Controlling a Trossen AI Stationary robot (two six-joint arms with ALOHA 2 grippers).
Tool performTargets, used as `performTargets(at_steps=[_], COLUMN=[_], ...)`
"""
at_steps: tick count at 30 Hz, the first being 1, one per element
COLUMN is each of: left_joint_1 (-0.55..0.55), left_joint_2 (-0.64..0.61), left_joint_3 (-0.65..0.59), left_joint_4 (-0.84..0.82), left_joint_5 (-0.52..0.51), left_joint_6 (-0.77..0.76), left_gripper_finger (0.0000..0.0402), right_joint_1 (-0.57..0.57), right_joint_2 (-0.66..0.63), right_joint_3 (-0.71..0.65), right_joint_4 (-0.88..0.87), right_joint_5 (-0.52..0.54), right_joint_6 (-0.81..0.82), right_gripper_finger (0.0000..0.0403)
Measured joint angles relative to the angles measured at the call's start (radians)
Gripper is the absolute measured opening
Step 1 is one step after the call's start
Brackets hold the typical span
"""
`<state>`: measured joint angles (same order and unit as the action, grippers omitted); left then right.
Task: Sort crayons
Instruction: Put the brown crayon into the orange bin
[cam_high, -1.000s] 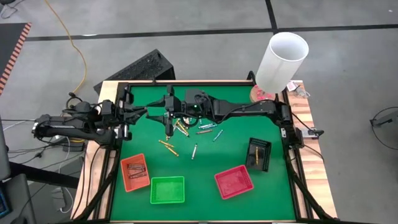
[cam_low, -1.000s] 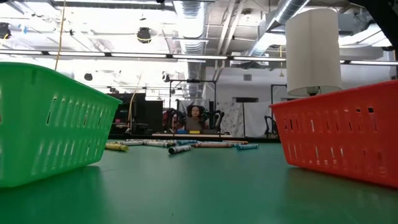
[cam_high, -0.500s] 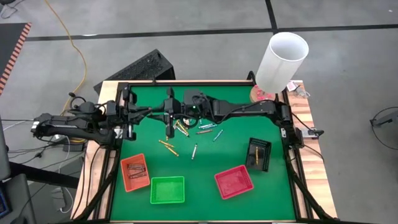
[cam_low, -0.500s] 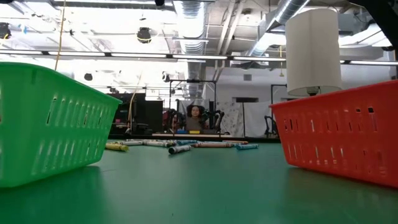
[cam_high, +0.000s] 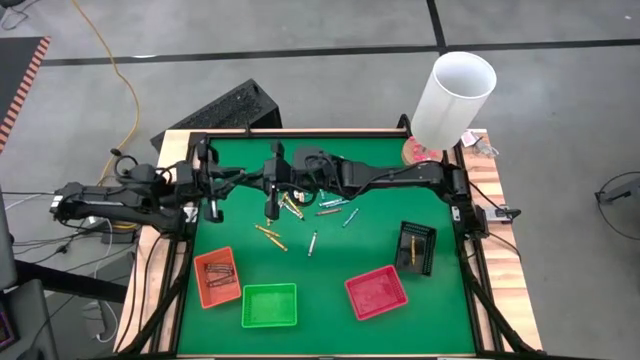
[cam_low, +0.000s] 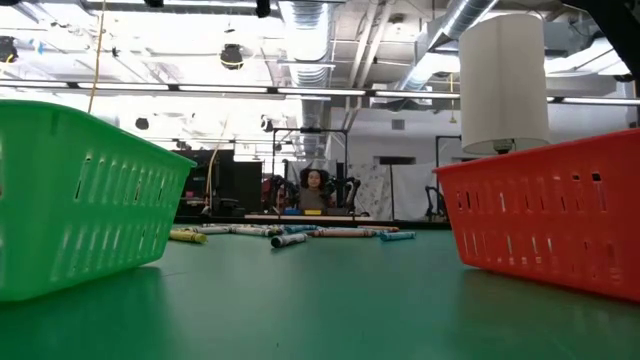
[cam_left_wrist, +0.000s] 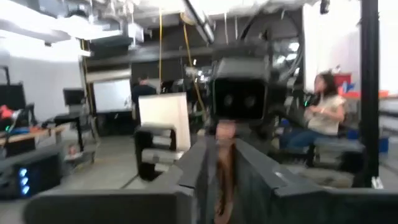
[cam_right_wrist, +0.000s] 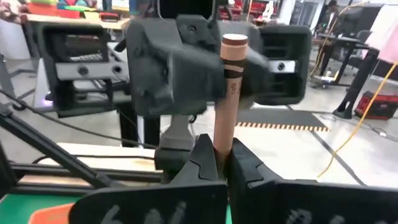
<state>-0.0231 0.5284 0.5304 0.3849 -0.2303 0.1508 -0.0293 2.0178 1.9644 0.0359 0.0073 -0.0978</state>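
a: both arms meet over the far part of the green table (cam_high: 330, 255), just beyond the loose crayons (cam_high: 300, 215). right gripper (cam_right_wrist: 219, 163) reaches in from the side of the white cylinder (cam_high: 452, 95); left gripper (cam_high: 232, 180) faces it from the opposite side.

b: jaws on the right?

a: closed tight on a reddish-brown crayon (cam_right_wrist: 227, 93). in the right wrist view it stands upright between the two dark fingers (cam_right_wrist: 200, 158), most of its length sticking out past them, the left arm's wrist block close behind it.

b: and the left?

a: in the left wrist view a brownish stick sits in the gap between its fingers (cam_left_wrist: 199, 168), but blurred; cannot tell whether the jaws grip it or stand slightly apart.

b: the rest of the crayons?

a: scattered on the green table below the grippers: yellow-gold, silvery grey and light blue ones near the middle. reddish-brown ones lie in the orange tray (cam_high: 216, 276), one yellow-gold one in the black tray (cam_high: 415, 247). the green tray (cam_high: 269, 305) and the red tray (cam_high: 376, 292) sit between those two, along the near edge.

b: low view?

a: crayons in a far row, between the green and red trays; no gripper shows there.
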Motion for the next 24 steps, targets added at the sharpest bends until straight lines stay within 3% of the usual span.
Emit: performTargets(at_steps=[7,11,24], left_joint_1=[0.000,0.000,0.000], left_joint_2=[-0.001,-0.022,-0.195], left_joint_3=[0.000,0.011,0.036], left_joint_4=[-0.107,-0.218,-0.481], left_joint_5=[-0.052,-0.051,-0.125], left_joint_6=[-0.014,-0.039,-0.136], left_gripper_finger=[0.0176,0.0214,0.0223], right_joint_1=[-0.001,-0.006,-0.026], right_joint_2=[0.000,0.000,-0.004], right_joint_3=[0.000,0.000,-0.033], right_joint_4=[-0.074,-0.111,-0.315], right_joint_5=[0.003,-0.001,0.007], right_joint_6=[0.011,0.011,0.072], right_gripper_finger=[0.0001,0.0001,0.0000])
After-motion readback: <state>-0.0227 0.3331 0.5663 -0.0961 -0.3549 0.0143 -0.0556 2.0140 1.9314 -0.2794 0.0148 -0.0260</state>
